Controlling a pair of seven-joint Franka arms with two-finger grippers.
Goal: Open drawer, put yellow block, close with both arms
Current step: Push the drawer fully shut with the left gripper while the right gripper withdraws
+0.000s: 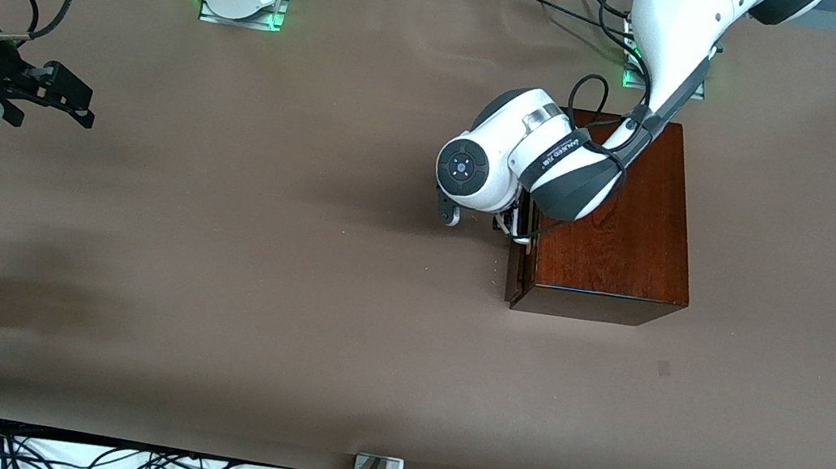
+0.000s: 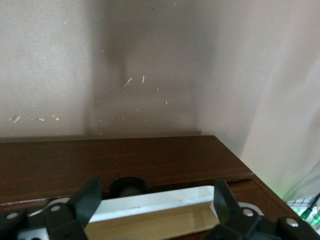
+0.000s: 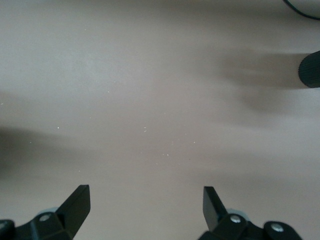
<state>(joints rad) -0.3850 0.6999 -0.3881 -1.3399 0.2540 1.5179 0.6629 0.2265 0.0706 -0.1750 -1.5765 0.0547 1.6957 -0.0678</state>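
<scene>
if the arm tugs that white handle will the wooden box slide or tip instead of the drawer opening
The wooden box looks broad, low and solid, so tipping seems unlikely. Its glossy base on the smooth brown table cover might let it slide. The white handle looks rigid between the left end effector's open fingers.

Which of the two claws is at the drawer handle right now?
The left claw, open astride the white handle of the drawer at the wooden box. The right claw hangs open over bare table, waiting.

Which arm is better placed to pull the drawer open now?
Left. Its tool is open around the white handle of the drawer, while the right tool waits open over bare table at its own end.
</scene>
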